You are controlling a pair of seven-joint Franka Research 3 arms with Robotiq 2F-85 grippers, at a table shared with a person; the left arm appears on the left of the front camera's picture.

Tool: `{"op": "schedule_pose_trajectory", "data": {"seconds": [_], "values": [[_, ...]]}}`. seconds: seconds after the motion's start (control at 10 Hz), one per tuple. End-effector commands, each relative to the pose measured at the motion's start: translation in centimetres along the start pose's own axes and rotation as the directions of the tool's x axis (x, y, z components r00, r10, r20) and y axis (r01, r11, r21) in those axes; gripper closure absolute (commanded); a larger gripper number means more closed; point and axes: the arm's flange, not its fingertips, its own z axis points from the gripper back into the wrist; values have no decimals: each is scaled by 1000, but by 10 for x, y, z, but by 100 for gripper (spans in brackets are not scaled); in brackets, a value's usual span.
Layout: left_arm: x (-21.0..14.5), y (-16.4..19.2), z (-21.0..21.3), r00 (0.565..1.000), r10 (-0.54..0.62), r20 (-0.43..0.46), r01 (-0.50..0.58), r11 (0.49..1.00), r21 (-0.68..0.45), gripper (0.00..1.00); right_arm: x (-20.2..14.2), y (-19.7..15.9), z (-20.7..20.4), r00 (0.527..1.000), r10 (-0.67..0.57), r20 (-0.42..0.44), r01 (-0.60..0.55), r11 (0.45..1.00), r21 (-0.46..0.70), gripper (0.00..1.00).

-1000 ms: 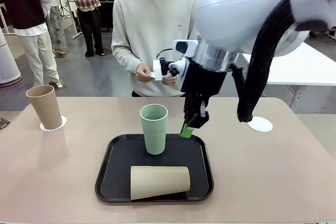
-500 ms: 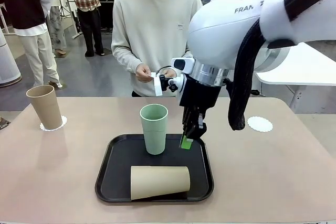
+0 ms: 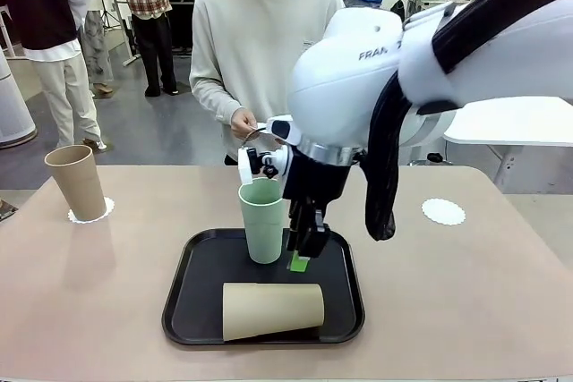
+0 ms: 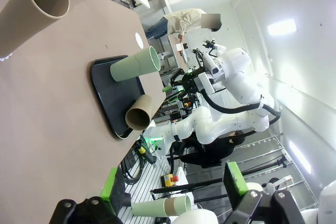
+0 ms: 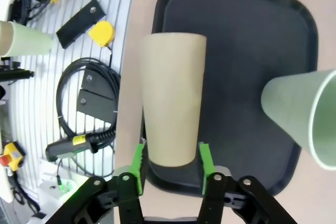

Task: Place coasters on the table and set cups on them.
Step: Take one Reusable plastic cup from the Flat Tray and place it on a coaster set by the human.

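One tan cup [image 3: 76,182] stands upright on a lacy white coaster [image 3: 92,213] at the table's [image 3: 466,292] far left. A second coaster [image 3: 444,212] lies bare at the right. On the black tray [image 3: 192,257] a mint green cup [image 3: 262,219] stands upright, and a tan cup [image 3: 272,310] lies on its side in front of it. My right gripper [image 3: 298,257] hangs just above that lying cup. In the right wrist view, my right gripper [image 5: 171,167] is open and its green pads frame the end of the lying cup [image 5: 170,108]. My left gripper [image 4: 170,182] stands open and holds nothing.
A person stands at the far side with both hands [image 3: 243,123] held at waist height. The left wrist view shows the tan cup [image 4: 37,3], the tray [image 4: 102,93] and the mint cup [image 4: 134,66] from the side. A white table [image 3: 519,118] is at back right.
My right arm has swung left and down over the tray, from beside the mint cup to above the lying tan cup. Its jaws went from shut to open.
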Motion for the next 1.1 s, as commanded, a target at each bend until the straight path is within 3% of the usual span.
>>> {"op": "schedule_pose_trajectory", "data": {"seconds": [0.0,0.1,0.2,0.3,0.4,1.0], "values": [[-1,-2,1,1000,-5,3,5,1000,-7,0,14,-3,-11,999,-19,-40,17,998,-62,9],[-1,-2,1,1000,-5,3,5,1000,-7,0,21,-4,-18,998,-23,-58,19,997,-70,24],[-1,-2,1,1000,-5,3,5,1000,-7,0,25,-2,-25,997,-23,-73,19,998,-60,0],[-1,-2,1,1000,-5,3,5,1000,-7,0,30,3,-33,996,-20,-89,15,998,-58,4],[-1,-2,1,1000,-5,3,5,1000,-7,0,33,5,-40,995,-14,-94,9,999,-49,0],[-1,-2,1,1000,-5,3,5,1000,-7,0,38,1,-75,992,10,-127,-8,1000,14,0]]}}
